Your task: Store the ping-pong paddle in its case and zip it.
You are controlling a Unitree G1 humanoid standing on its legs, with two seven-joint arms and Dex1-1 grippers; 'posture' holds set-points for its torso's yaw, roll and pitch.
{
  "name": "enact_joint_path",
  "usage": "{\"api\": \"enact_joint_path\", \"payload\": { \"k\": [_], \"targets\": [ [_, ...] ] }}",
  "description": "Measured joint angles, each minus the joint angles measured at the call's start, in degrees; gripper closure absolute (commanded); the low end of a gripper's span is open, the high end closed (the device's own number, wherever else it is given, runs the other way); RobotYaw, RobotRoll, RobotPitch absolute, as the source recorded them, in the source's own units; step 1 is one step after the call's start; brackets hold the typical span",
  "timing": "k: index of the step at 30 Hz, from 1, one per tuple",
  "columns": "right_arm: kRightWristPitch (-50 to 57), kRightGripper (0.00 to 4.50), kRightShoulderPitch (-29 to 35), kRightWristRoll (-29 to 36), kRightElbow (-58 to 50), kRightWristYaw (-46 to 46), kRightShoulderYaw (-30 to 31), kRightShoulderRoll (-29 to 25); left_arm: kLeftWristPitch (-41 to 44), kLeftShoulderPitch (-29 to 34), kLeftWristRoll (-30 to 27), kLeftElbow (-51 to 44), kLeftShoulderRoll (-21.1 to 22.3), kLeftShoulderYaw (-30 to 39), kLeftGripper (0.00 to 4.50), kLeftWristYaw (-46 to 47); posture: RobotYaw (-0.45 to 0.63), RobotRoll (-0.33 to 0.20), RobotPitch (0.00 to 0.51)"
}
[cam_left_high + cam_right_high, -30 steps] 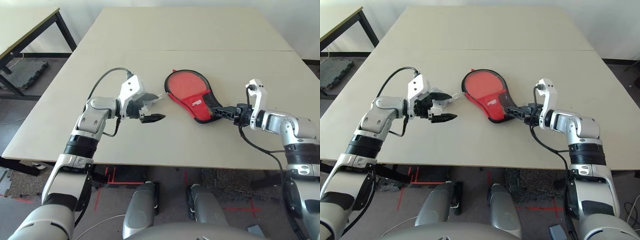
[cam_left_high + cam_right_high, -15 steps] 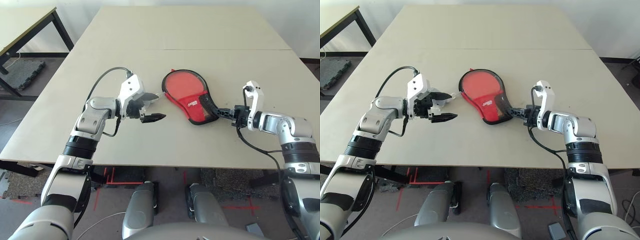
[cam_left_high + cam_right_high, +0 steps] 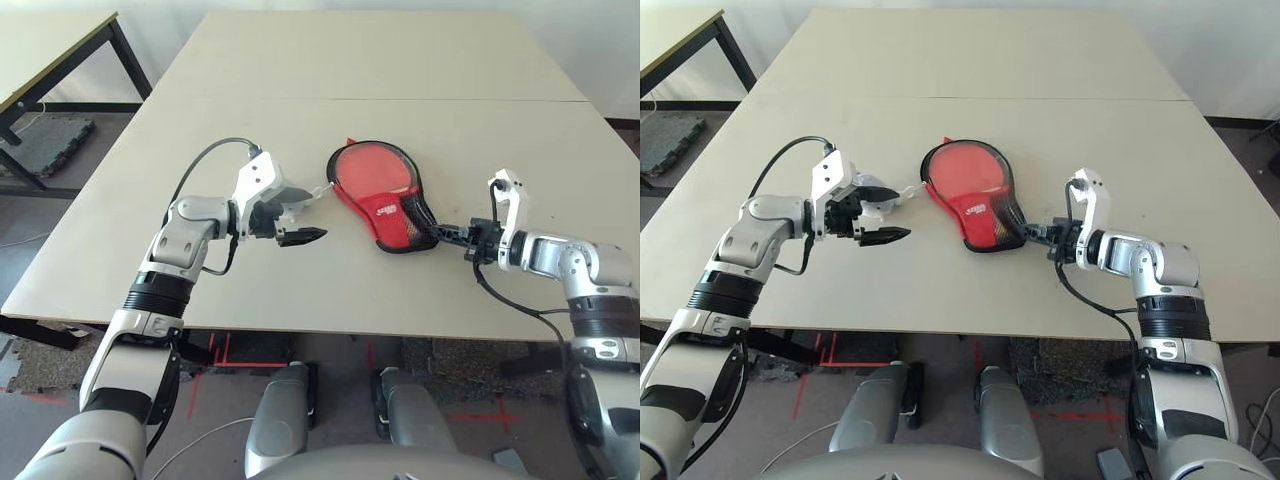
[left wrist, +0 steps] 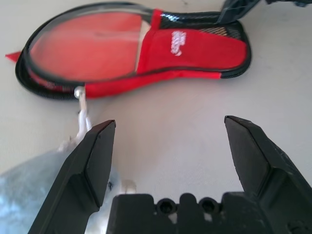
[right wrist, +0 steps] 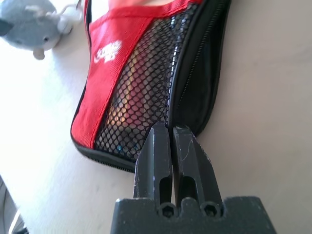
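The case [image 3: 386,211], red fabric with a black mesh pocket [image 5: 141,87], lies flat at the table's middle. Its round end is closed, and the ping-pong paddle's [image 3: 365,166] red face [image 4: 87,44] shows through a clear window. My right gripper [image 3: 452,234] is shut at the case's narrow end, its fingertips [image 5: 161,134] pressed together right on the black zipper edging. My left gripper [image 3: 296,218] hangs open just left of the case, nothing between its fingers [image 4: 97,151]. The grey-blue plush charm [image 3: 298,194] sits against that gripper, its cord running to the case's rim.
The pale table [image 3: 400,60] stretches far beyond the case, with a seam across it. A second table [image 3: 50,45] stands off to the back left. Black floor mats lie below the front edge.
My right gripper has closed on the case's narrow end and drawn slightly back toward me. The left arm has stayed where it was, open.
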Motion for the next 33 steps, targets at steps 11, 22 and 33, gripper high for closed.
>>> {"api": "enact_joint_path", "payload": {
  "k": [11, 22, 33],
  "targets": [
    [4.5, 4.48, 9.9, 5.2, -10.7, -1.0, -2.6, -4.1, -1.6, -0.6, 0.0, 2.4, -0.5, -0.1, 0.0, 0.0, 0.06, 0.0, 0.132],
    [8.0, 4.48, 11.0, 8.3, -13.2, -0.7, -4.1, -8.6, -2.4, -1.7, 0.0, 3.4, -0.8, -0.3, 0.0, -0.1, 0.07, 0.0, 0.136],
    [12.0, 4.48, 19.5, 14.3, -19.6, 4.4, -6.5, -18.3, -3.8, -1.6, 0.1, 4.6, -0.5, -0.2, 0.0, 0.0, 0.07, 0.0, 0.139]
  ]
}}
